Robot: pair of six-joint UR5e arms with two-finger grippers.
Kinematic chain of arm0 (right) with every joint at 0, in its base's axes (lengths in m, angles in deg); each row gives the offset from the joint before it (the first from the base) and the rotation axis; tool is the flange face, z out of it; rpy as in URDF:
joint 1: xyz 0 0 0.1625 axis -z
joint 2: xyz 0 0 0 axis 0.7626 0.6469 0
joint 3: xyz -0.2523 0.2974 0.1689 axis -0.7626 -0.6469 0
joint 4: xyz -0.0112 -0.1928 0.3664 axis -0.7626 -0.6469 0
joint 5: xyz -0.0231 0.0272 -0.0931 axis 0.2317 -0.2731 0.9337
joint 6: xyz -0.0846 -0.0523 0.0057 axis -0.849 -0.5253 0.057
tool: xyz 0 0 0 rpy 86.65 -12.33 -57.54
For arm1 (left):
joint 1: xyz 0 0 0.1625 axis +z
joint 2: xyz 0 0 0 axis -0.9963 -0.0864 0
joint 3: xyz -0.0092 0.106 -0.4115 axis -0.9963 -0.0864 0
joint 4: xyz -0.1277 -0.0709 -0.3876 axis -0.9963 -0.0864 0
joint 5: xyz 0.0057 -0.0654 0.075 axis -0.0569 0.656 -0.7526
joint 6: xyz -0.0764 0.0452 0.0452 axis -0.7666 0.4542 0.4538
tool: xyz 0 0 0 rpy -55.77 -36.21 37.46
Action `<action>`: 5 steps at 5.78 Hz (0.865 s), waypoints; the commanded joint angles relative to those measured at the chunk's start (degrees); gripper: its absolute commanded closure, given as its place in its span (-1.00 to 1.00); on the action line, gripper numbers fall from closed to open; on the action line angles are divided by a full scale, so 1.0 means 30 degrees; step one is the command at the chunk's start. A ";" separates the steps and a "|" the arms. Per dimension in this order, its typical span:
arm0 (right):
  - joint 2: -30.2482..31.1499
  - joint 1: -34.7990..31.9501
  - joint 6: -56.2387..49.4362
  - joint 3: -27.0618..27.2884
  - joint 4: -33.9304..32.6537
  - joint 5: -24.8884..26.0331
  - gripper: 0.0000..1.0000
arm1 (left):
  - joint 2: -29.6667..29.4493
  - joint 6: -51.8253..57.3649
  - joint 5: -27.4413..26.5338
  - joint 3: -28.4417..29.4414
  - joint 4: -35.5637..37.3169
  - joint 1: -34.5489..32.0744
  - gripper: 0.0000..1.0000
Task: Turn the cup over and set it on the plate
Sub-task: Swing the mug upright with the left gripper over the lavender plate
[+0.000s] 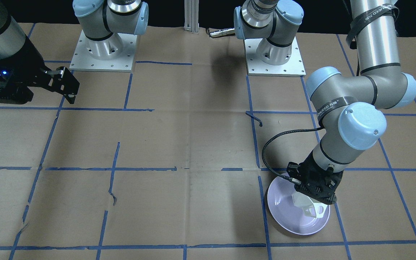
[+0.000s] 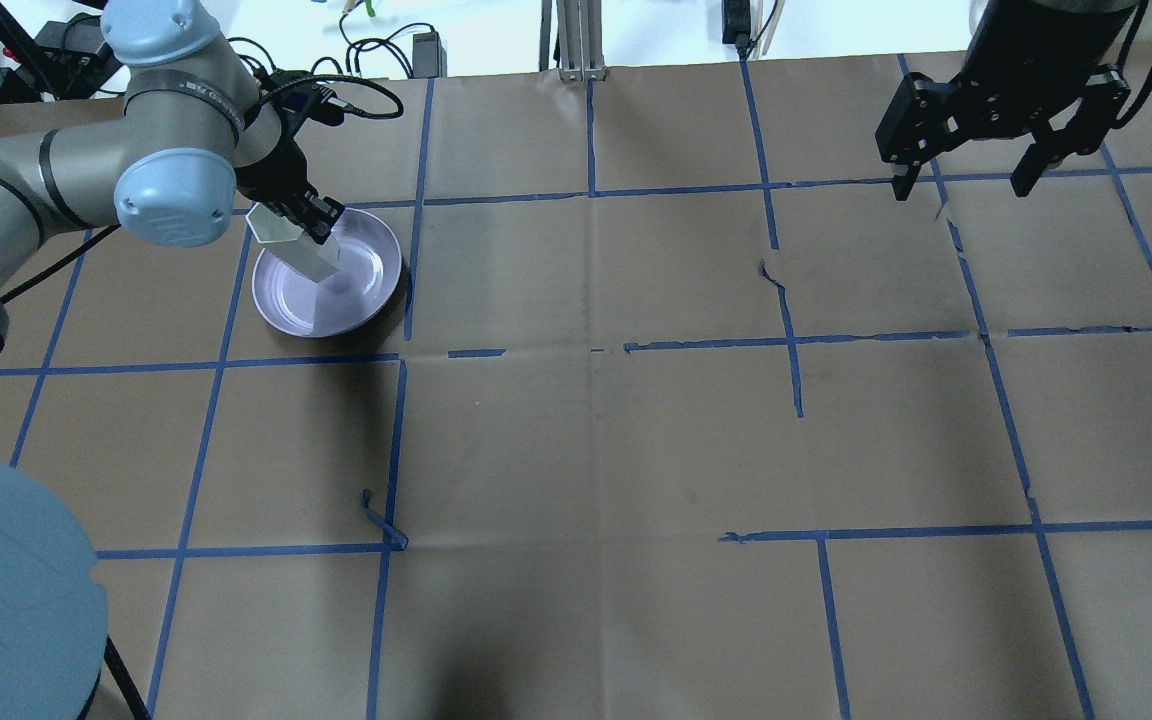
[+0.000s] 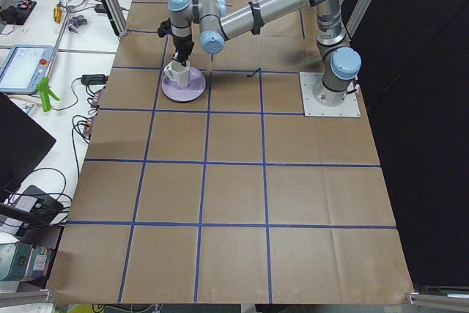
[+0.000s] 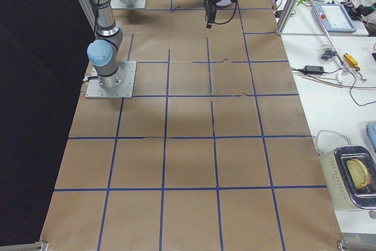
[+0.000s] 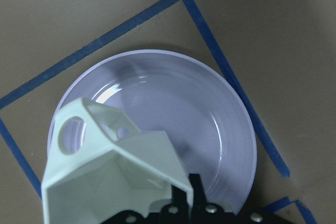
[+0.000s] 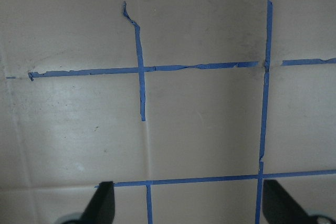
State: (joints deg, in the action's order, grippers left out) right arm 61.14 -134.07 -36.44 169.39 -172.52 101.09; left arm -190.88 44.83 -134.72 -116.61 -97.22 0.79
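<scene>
Over the round, shallow, pale lavender glossy plate point(image 2: 368, 285), the left gripper point(image 2: 317, 222) pinches the small white faceted cup point(image 2: 294, 246) with its thin, angular open-frame handle; the black fingers are pressed onto the cup's wall, as the left wrist view shows at its lower edge; the cup hangs tilted, its hexagonal rim turned up and away from the plate's centre, its narrower end pointing down into the plate's hollow; whether that end touches the plate's glaze I cannot tell; in the front-facing view the cup shows just below the gripper, inside the plate's rim; the plate itself rests flat on the brown paper table cover point(image 2: 586, 450), just beside a strip of blue tape point(image 2: 408, 290), with another strip passing close along its far side; well apart from the plate, towards the opposite end of the table, the right gripper point(image 2: 961, 186) hangs above the paper with its two fingers spread wide, over a crossing of the blue tape lines.
</scene>
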 commanded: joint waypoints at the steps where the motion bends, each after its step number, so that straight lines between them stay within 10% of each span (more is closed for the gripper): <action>1: -0.0001 0.0000 0.0000 0.0000 0.0000 0.0000 -1.00 | -0.0210 0.0061 -0.0116 -0.0227 0.0182 -0.0184 1.00; 2: -0.0001 0.0000 0.0000 0.0000 0.0000 0.0000 -1.00 | -0.0210 0.0033 -0.0145 -0.0285 0.0124 -0.0185 0.54; 3: -0.0001 0.0000 0.0000 0.0000 0.0000 0.0000 -1.00 | -0.0297 0.0062 -0.0116 -0.0257 0.0182 -0.0155 -0.94; 5: -0.0001 0.0000 0.0000 0.0000 0.0000 0.0000 -1.00 | 0.0109 -0.0141 -0.0174 0.0063 -0.0370 -0.0126 -0.96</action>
State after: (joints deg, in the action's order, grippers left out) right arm 61.14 -134.07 -36.43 169.39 -172.51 101.09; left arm -191.29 44.83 -135.20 -117.04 -97.36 0.38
